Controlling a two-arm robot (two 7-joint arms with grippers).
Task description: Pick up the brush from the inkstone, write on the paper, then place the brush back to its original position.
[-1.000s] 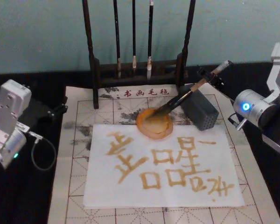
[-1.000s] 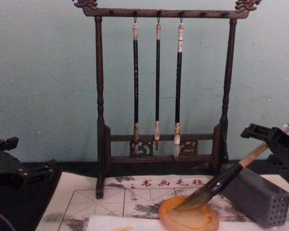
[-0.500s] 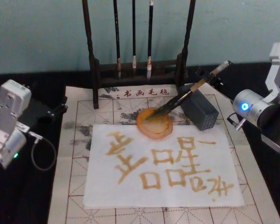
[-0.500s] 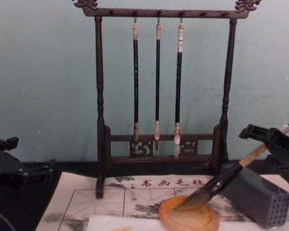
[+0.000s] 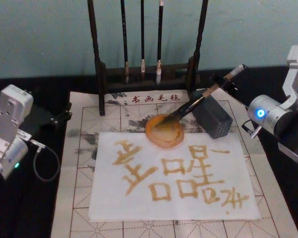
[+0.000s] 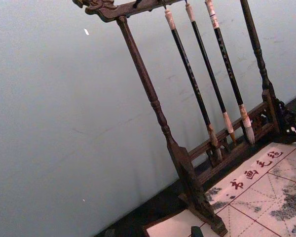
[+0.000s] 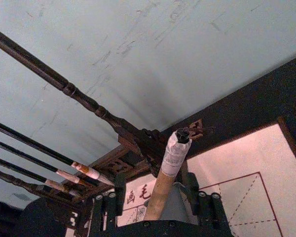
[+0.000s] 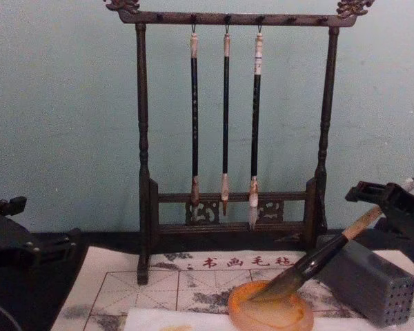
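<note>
Brush (image 5: pixel 198 101) tuft rests in amber inkstone (image 5: pixel 158 141).

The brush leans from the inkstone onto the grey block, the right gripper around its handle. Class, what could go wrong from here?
1. The closing right gripper straddles the brush near its white cap; gripping askew might snag it and drag it off the grey block.
2. If nudged, the brush could roll out of the inkstone and smear the paper beside it.
The left gripper sits parked at the left.
</note>
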